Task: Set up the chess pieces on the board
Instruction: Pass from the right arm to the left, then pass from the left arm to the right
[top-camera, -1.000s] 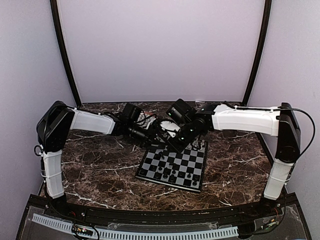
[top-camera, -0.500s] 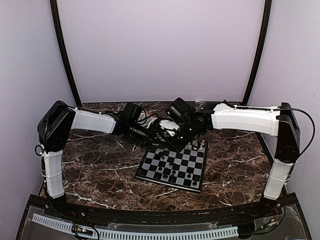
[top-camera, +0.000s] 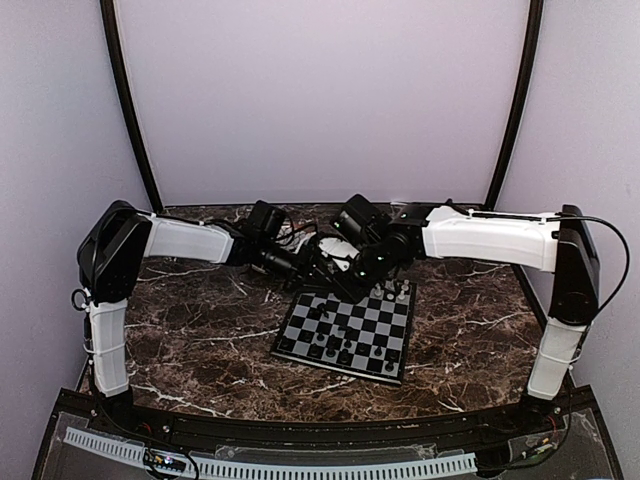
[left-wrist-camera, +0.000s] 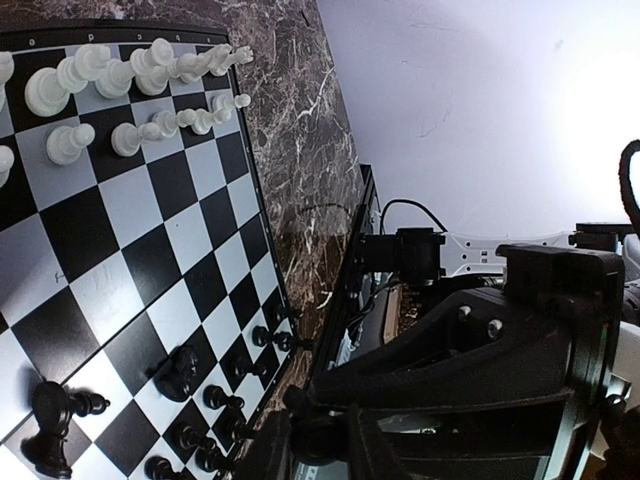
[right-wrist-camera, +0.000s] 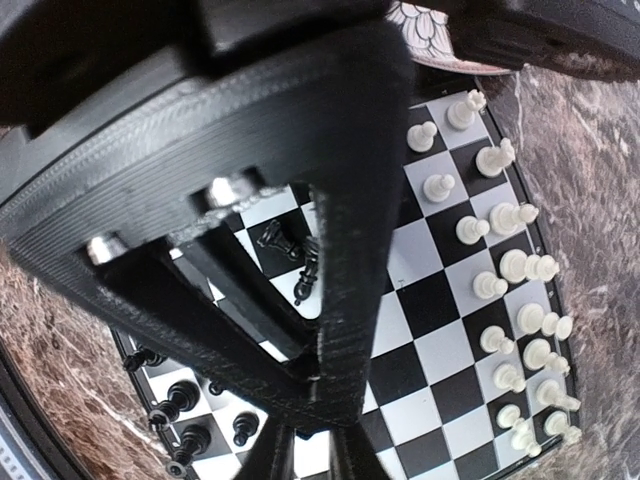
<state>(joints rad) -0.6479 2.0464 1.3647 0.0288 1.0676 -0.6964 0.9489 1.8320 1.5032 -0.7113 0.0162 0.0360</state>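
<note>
Overhead and wrist views of a two-arm chess set-up. The board (top-camera: 385, 335) lies flat on the dark marbled table (top-camera: 190, 340), slightly right of centre and turned a little askew. Two fairly regular rows of white chess pieces (right-wrist-camera: 500, 215) stand along its far edge. The black chess pieces (left-wrist-camera: 180, 370) occupy the near edge in looser order, with a few out on middle squares. Both arms reach inward and meet over the far left corner of the board. The left gripper (top-camera: 312, 263) hangs just beyond that corner, close to a patterned plate (right-wrist-camera: 430, 25) that sits just off the board's far edge. In its own wrist view the jaws are lost in dark housing, so whether they are spread or pressed together cannot be told. The right gripper (top-camera: 352, 282) is poised above the board's far left squares. Its fingers (right-wrist-camera: 350, 200) taper to a narrow gap at the tips. Two small black pieces show through the gripper's frame, resting on the board
</note>
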